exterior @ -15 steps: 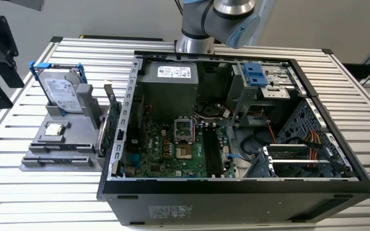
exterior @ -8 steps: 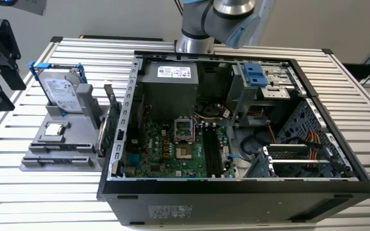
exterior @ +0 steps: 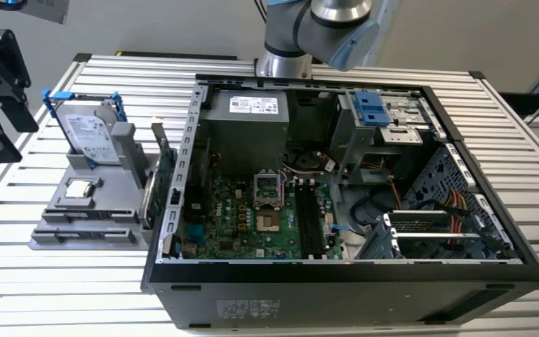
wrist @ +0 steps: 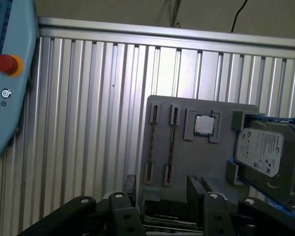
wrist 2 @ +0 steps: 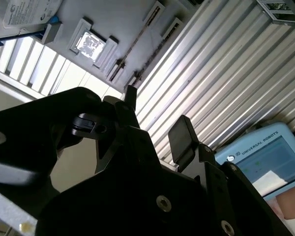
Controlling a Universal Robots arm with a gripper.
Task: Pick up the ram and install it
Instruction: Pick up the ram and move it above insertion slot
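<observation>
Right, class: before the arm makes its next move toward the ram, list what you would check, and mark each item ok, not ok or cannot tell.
1. The gripper open and empty: ok. In both wrist views its fingers stand apart with nothing between them.
2. The ram seated in its holder: ok. It stands on edge in a slot of the gray fixture.
3. The gripper touching the ram: not ok. The two are clearly apart.
4. The computer case open: ok. The motherboard is exposed.
5. The memory slots free: ok. They look empty.
6. The slot latches open: cannot tell.
</observation>
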